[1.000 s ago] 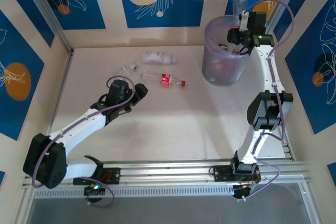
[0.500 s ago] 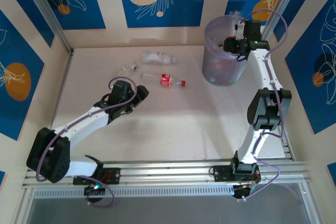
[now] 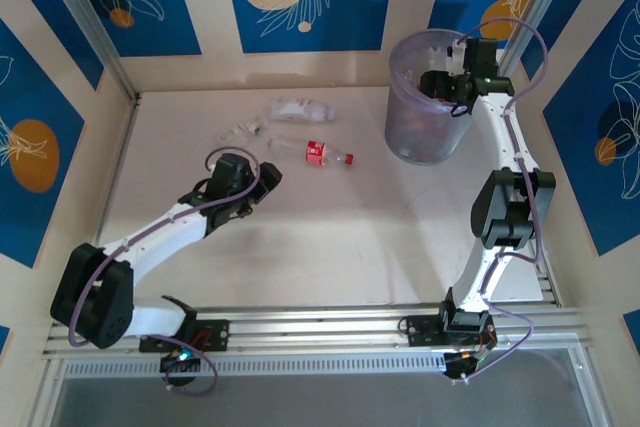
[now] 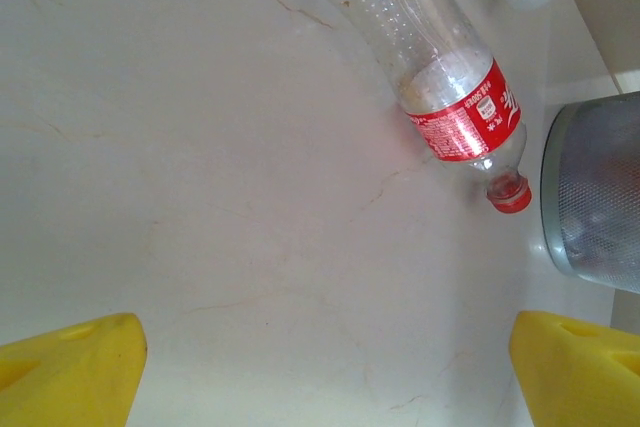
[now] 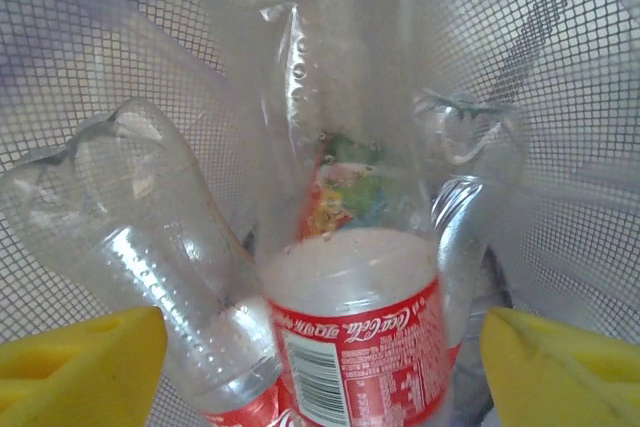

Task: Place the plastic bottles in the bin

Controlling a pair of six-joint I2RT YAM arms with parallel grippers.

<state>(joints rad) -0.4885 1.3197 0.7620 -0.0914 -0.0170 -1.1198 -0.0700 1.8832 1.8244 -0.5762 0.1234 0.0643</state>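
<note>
Our right gripper [image 5: 320,347] stands released inside the translucent pale-purple round plastic bin [image 5: 100,27], clear red-labelled bottles [image 5: 170,277] under it; the drop seems finished; next our left gripper [image 4: 325,342], also spread, must reach the red-capped bottle [image 4: 440,87] ahead.

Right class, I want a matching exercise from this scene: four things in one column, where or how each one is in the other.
1 red-label bottle outside the bin
2 bin
3 left gripper
4 right gripper

A open over the bin
B lying down, cap toward the bin
C open above bare table
D far right, bottles inside

Pairs: 1-B, 2-D, 3-C, 4-A
</note>
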